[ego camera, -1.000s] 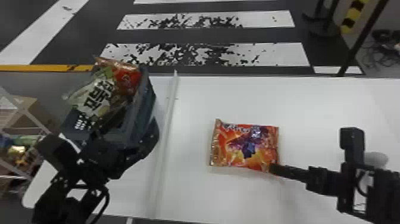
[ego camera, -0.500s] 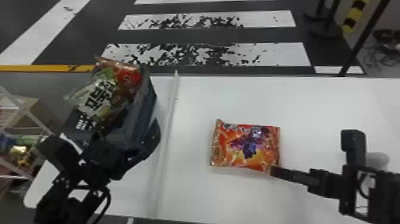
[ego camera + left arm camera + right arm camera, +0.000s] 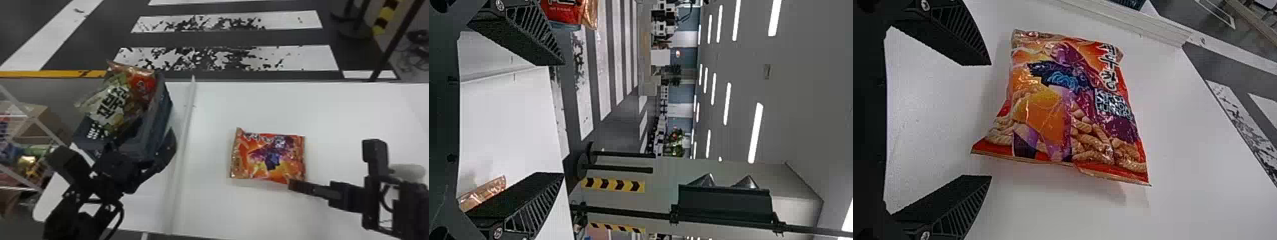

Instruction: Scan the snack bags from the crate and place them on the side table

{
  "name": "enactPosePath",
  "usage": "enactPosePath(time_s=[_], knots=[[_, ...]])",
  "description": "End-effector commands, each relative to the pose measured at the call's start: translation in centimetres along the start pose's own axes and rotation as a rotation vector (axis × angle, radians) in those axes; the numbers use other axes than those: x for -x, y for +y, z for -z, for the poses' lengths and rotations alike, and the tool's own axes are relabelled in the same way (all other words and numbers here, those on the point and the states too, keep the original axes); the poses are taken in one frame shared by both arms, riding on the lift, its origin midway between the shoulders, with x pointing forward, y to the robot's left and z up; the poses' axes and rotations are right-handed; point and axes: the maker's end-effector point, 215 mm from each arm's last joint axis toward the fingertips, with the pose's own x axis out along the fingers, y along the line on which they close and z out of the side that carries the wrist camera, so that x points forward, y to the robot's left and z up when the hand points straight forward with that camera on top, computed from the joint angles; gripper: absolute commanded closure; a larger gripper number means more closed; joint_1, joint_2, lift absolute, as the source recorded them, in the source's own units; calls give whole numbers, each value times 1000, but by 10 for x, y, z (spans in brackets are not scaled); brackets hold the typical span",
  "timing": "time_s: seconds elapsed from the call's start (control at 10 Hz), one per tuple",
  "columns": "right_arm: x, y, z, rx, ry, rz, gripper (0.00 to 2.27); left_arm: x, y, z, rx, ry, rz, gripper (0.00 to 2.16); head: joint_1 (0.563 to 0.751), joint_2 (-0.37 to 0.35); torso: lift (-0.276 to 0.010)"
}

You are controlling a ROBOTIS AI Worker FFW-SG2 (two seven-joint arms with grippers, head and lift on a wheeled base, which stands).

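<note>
Tbl (image 3: 306, 108): ridge (image 3: 184, 137) btwn crate (image 3: 159, 111), bag (image 3: 271, 156)

Right gripper (image 3: 332, 163) crept slightly leftward, toward left edge of white table (image 3: 319, 111); in head view, one fingertip slid farther over near right corner of snack bag (image 3: 268, 156). Head view itself swung slightly left.

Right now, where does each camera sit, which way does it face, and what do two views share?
Head view: on the head, facing forward and down at the white table and crate; left arm and right arm show.
Left wrist view: on the left wrist, facing over the table toward striped floor and ceiling lights; the left pincer, fingers open, shows.
Right wrist view: on the right wrist, facing the orange snack bag; the right pincer, open, shows.
Shared: head and right wrist views show that bag.
</note>
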Motion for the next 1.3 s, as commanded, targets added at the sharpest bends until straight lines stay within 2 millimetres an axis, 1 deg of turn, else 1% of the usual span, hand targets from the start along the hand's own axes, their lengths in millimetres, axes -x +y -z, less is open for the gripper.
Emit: enactPosePath(time_s=[0.0, 0.3, 0.4, 0.5, 0.6, 0.7, 0.8, 1.0, 1.1, 1.2], knots=[[-5, -1, 0, 1, 11, 2, 63, 0, 0, 0, 2, -1, 0, 83, 695, 132, -94], [-16, 4, -5, 3, 28, -12, 63, 1, 3, 0, -1, 0, -6, 83, 695, 140, -94], [-21, 5, -5, 0, 37, -16, 161, 2, 4, 0, -1, 0, -8, 83, 695, 146, -94], [-23, 7, -6, -1, 37, -20, 778, 3, 6, 0, 1, 2, -12, 83, 695, 153, -94], [-23, 7, -7, -2, 37, -22, 1703, 3, 8, 1, 0, 3, -15, 83, 695, 157, -94], [-23, 5, -15, 9, 7, -17, 2118, 3, 8, 1, 0, 3, -15, 83, 695, 163, -94], [-22, 4, -22, 20, -26, -23, 2196, 2, 8, 1, 2, 4, -15, 83, 695, 163, -94], [-14, 13, -39, 29, -99, -87, 2223, 1, 8, 3, 6, 11, -14, 83, 695, 158, -94], [-9, 17, -53, 29, -155, -121, 2219, 1, 8, 3, 4, 10, -14, 83, 695, 157, -94], [-4, 17, -67, 40, -226, -132, 2216, 0, 8, 1, 4, 7, -14, 83, 695, 153, -94]])
